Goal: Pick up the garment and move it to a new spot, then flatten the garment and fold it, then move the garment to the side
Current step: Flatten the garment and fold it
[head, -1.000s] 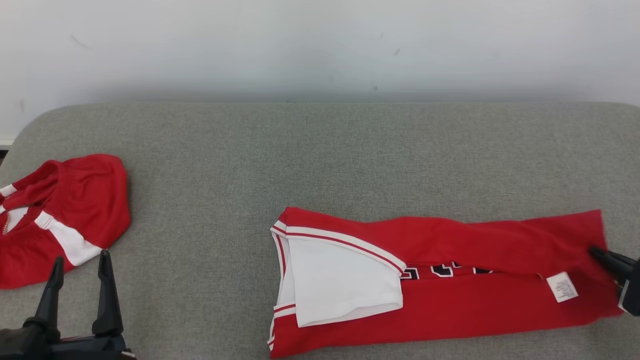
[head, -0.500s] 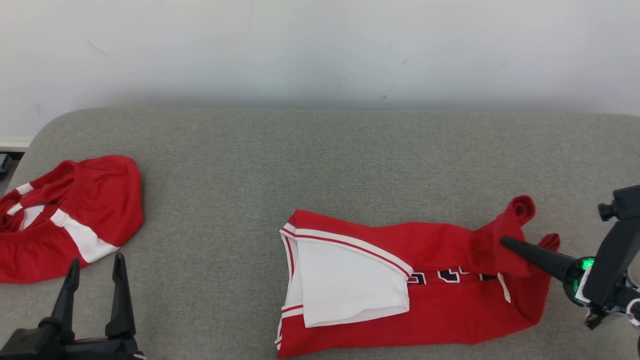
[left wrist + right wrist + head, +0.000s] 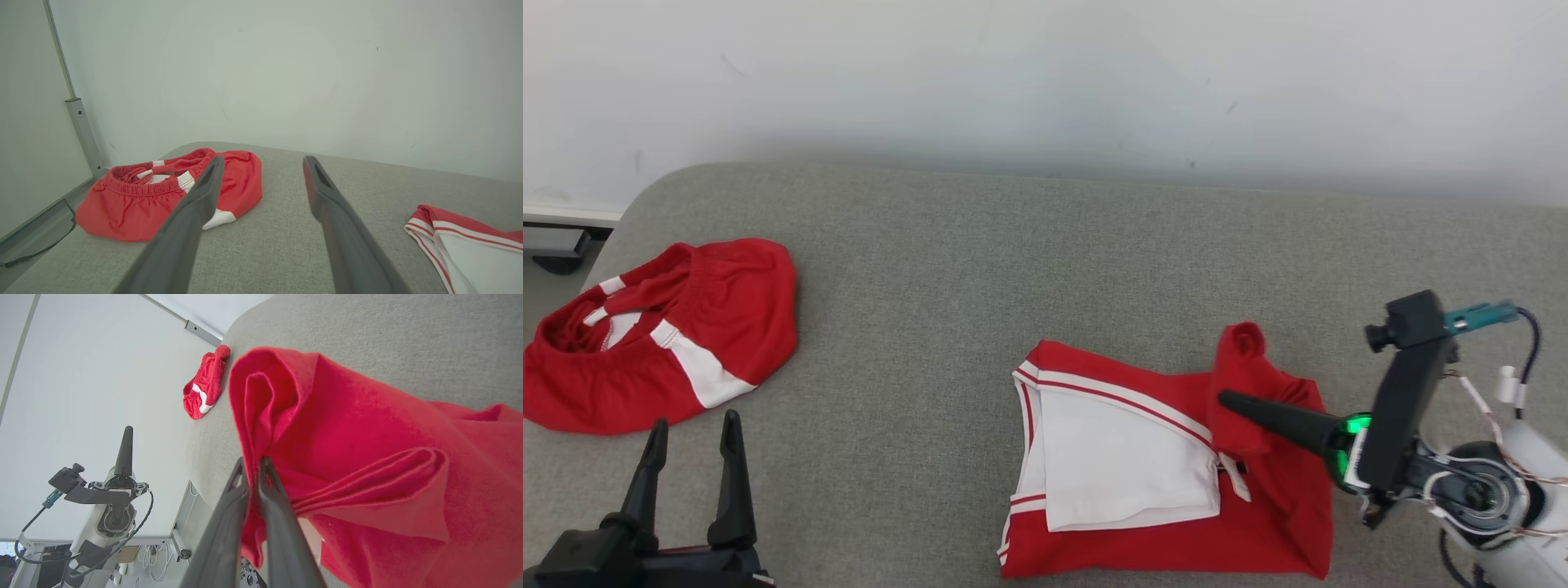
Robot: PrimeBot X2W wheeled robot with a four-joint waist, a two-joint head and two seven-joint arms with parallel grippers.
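Well, right gripper is pinched on the jersey hem; its collar end lies straight ahead of the tips; left gripper gapes, farther off.

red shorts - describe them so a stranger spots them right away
On the long grey cushion, look to its left end, just beyond the open left gripper. The red shorts lie bunched there, elastic waistband showing, unlike the folded jersey.

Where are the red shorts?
In the head view the red shorts lie bunched on the left end of the grey cushion, just beyond the robot's left fingers, well apart from the jersey.
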